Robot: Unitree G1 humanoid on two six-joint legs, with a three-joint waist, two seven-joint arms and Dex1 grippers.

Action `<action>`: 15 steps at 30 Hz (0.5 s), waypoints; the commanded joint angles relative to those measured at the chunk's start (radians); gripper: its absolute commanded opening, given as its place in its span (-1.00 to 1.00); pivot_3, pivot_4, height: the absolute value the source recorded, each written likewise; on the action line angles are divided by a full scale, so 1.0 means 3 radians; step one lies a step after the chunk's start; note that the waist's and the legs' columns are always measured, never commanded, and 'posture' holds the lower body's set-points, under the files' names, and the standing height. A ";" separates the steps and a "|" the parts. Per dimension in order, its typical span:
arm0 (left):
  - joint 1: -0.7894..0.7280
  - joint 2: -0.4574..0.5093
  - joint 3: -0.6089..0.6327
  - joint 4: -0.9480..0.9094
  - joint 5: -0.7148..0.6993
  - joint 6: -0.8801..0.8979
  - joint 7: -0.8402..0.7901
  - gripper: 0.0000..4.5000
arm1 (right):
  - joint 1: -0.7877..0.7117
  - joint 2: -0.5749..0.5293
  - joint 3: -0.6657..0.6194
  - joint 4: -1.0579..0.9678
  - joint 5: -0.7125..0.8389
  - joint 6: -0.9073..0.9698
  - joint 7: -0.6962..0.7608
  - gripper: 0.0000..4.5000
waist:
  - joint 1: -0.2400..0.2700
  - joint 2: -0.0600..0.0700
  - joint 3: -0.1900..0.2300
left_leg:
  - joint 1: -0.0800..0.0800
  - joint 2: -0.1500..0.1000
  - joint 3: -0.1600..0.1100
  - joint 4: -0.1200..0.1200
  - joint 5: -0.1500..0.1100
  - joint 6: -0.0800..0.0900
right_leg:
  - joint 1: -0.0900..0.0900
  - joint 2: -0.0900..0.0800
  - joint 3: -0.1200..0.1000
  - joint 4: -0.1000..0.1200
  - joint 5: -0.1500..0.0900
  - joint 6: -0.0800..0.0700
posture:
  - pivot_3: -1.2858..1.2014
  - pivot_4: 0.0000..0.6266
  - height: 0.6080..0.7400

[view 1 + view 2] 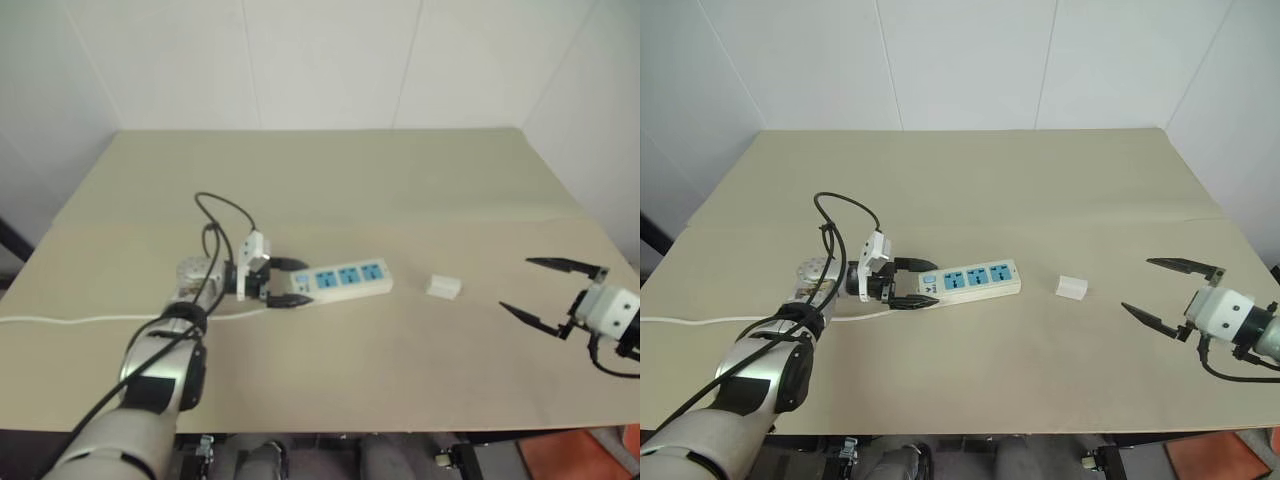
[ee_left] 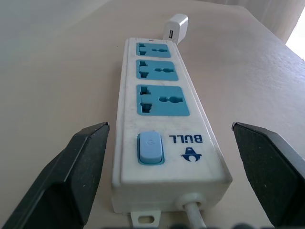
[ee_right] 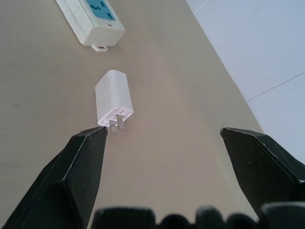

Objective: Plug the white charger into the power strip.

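Table (image 1: 970,190): a broad tan surface running back to a white wall. Left arm (image 1: 750,380): enters at about 7 o'clock in the head views and reaches toward the middle of the table, with black cables looping over its wrist.

Power strip (image 1: 975,279): a long white bar lying flat just left of the table's centre, three blue sockets in a row along its top and a blue switch (image 2: 150,148) at its cord end. Its thin white cord (image 1: 700,320) trails off toward 9 o'clock.

Left gripper (image 1: 912,285): at the cord end of the strip, jaws spread wide, one black finger on each side of that end; no contact with the strip can be made out.

Right gripper (image 1: 1170,292): at about 4 o'clock, jaws released and wide apart, pointing toward the charger and holding nothing.

Charger (image 1: 1071,288): a small white block lying on its side on the table, between the strip's far end and the right gripper, near the strip but apart from it. Its metal prongs (image 3: 116,123) face the right gripper.
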 commanded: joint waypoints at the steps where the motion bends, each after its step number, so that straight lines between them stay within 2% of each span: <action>1: -0.0052 -0.0031 0.0019 0.0014 0.0081 -0.0118 0.0077 0.99 | -0.0006 -0.0123 -0.0148 0.0099 -0.0385 -0.0081 -0.0164 1.00 | -0.0003 0.0000 0.0000 | 0.0000 -0.0001 0.0000 0.0000 0.0000 0.0000 | 0.0000 0.0000 0.0001 0.0000 0.0000 0.0000 | 0.03 -0.52 1.00; 5: -0.0030 -0.0070 0.0011 0.0040 0.0183 -0.0213 0.0244 0.99 | -0.0088 -0.0168 -0.0222 0.0099 -0.0743 -0.0081 -0.0374 1.00 | -0.0007 0.0000 0.0000 | 0.0001 -0.0001 0.0000 0.0000 0.0000 0.0000 | 0.0000 -0.0001 0.0002 0.0000 0.0000 0.0000 | 0.03 -0.52 1.00; 15: 0.0081 -0.0185 -0.0002 0.0088 0.0369 -0.0333 0.0559 0.99 | -0.0195 -0.0213 -0.0204 0.0099 -0.1166 -0.0081 -0.0739 1.00 | 0.0004 -0.0001 0.0000 | -0.0001 -0.0004 0.0001 -0.0001 0.0000 0.0000 | 0.0000 -0.0005 0.0001 -0.0002 -0.0001 0.0001 | 0.03 -0.52 1.00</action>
